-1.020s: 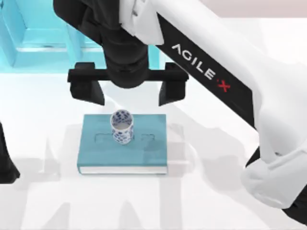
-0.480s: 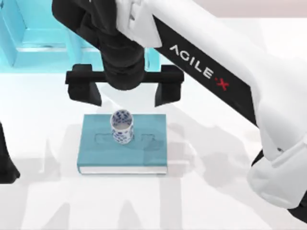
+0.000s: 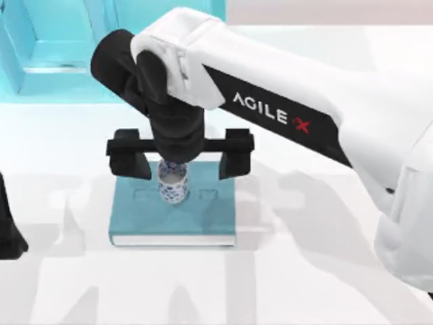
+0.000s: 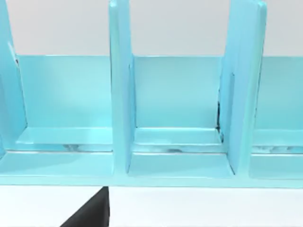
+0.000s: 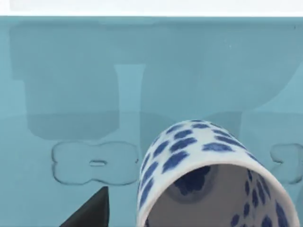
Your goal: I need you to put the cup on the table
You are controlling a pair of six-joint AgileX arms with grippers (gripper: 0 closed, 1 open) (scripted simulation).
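The cup (image 3: 172, 184), white with blue flower marks, stands upright on a teal book (image 3: 203, 217) lying on the white table (image 3: 311, 271). My right gripper (image 3: 183, 161) hangs open just above the cup's far side, one finger (image 3: 132, 162) to the cup's left and the other wide to its right over the book's back edge, neither touching it. The right wrist view looks down on the cup's rim (image 5: 213, 175) against the book cover (image 5: 94, 71). My left arm (image 3: 7, 227) is parked at the table's left edge.
A light-blue shelf unit (image 3: 47, 47) stands at the back left, behind the book. The left wrist view faces its compartments (image 4: 175, 99) with dividers (image 4: 120, 85) and a strip of table (image 4: 203, 208) in front. White table stretches right of the book and in front of it.
My right gripper has come forward and down from behind the book to sit over the cup, still open. The cup and book have not moved.
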